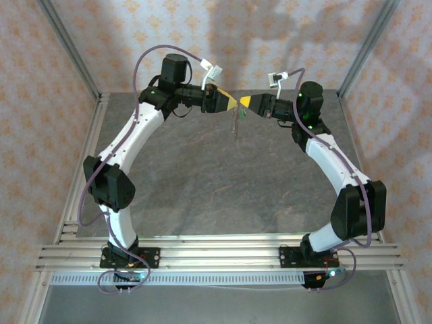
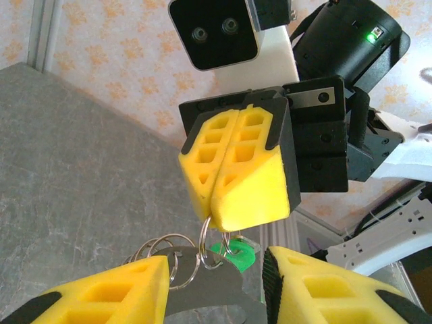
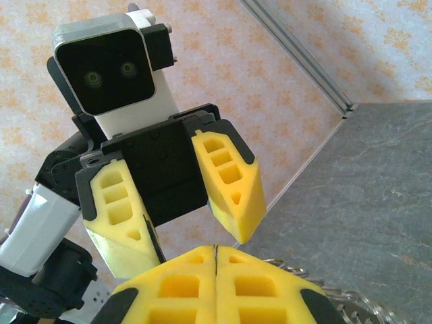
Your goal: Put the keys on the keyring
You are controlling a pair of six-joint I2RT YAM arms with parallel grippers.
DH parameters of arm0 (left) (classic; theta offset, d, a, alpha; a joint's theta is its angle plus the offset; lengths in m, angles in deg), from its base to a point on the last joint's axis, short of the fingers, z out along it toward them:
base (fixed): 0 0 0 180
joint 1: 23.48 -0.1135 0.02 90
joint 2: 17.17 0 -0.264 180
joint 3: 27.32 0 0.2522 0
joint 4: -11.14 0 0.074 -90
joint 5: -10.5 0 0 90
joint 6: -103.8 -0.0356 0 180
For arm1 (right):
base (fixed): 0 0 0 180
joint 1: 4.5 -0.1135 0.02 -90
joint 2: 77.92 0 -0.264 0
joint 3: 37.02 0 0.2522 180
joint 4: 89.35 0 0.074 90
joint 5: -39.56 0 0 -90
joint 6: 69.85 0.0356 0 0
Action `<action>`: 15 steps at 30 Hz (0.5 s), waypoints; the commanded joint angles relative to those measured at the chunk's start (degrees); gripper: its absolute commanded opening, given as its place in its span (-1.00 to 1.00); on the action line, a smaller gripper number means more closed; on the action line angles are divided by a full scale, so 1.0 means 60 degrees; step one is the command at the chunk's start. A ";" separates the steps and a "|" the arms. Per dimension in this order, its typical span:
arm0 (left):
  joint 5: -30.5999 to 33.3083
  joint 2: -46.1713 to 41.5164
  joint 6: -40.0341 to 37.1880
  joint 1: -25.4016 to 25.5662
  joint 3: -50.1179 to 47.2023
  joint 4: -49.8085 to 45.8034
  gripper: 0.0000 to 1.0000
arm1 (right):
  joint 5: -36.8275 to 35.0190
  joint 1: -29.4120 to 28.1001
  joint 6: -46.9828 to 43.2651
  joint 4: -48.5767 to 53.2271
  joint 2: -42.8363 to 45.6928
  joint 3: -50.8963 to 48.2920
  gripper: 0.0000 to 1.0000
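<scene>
Keys (image 2: 202, 291) were hanging near the half-parted fingers of the left gripper (image 2: 216, 260), raised above the table (image 1: 202, 182) near its far edge; the keyring (image 2: 202, 237) was pinched just above them by the fully closed right gripper (image 2: 214, 216).

White arm links (image 1: 135, 128), black joints (image 1: 111, 185), yellow cut-out fingers (image 2: 250, 182), purple cables (image 1: 80, 206).

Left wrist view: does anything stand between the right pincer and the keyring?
Nothing visible does. The right pincer, shut, pinches the keyring at its tips; the keys hang just below, near the fingers of the left pincer.
</scene>
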 commanded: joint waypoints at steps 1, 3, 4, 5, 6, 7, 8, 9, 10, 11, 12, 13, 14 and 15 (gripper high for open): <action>-0.0107 -0.0076 0.0503 -0.0050 -0.0043 0.0831 -0.16 | 0.0321 0.0036 -0.0088 -0.0499 0.0101 0.0200 -1.00; -0.0096 -0.0065 0.0672 -0.0014 -0.0108 0.1084 -0.17 | 0.0306 0.0041 0.0038 -0.0668 0.0098 0.0160 -1.00; -0.0094 -0.0054 0.0700 0.0009 -0.0095 0.1135 -0.17 | 0.0307 0.0050 0.0079 -0.0727 0.0095 0.0152 -1.00; -0.0092 -0.0036 0.0722 0.0045 -0.0098 0.1177 -0.18 | 0.0309 0.0040 0.0125 -0.0785 0.0085 0.0138 -1.00; -0.0094 -0.0022 0.0759 0.0074 -0.0085 0.1215 -0.18 | 0.0311 0.0045 0.0166 -0.0837 0.0077 0.0123 -1.00; -0.0094 0.0005 0.0774 0.0102 -0.0076 0.1231 -0.19 | 0.0307 0.0036 0.0179 -0.0849 0.0087 0.0123 -1.00; -0.0081 0.0034 0.0776 0.0125 -0.0041 0.1231 -0.20 | 0.0316 0.0041 0.0175 -0.0856 0.0090 0.0123 -1.00; -0.0080 0.0057 0.0788 0.0158 -0.0024 0.1243 -0.21 | 0.0314 0.0036 0.0175 -0.0856 0.0103 0.0109 -1.00; -0.0072 0.0079 0.0801 0.0169 -0.0011 0.1247 -0.21 | 0.0304 0.0041 0.0182 -0.0856 0.0119 0.0108 -1.00; -0.0080 0.0088 0.0830 0.0183 -0.0010 0.1295 -0.22 | 0.0303 0.0048 0.0167 -0.0856 0.0129 0.0099 -1.00; -0.0065 0.0104 0.0849 0.0210 0.0005 0.1321 -0.23 | 0.0300 0.0047 0.0165 -0.0870 0.0133 0.0094 -1.00; -0.0063 0.0129 0.0860 0.0226 0.0016 0.1322 -0.23 | 0.0293 0.0036 0.0164 -0.0873 0.0158 0.0080 -1.00; -0.0064 0.0153 0.0863 0.0241 0.0020 0.1320 -0.24 | 0.0296 0.0045 0.0165 -0.0871 0.0172 0.0077 -1.00; -0.0079 0.0168 0.0863 0.0256 0.0020 0.1322 -0.26 | 0.0285 0.0036 0.0149 -0.0871 0.0165 0.0066 -1.00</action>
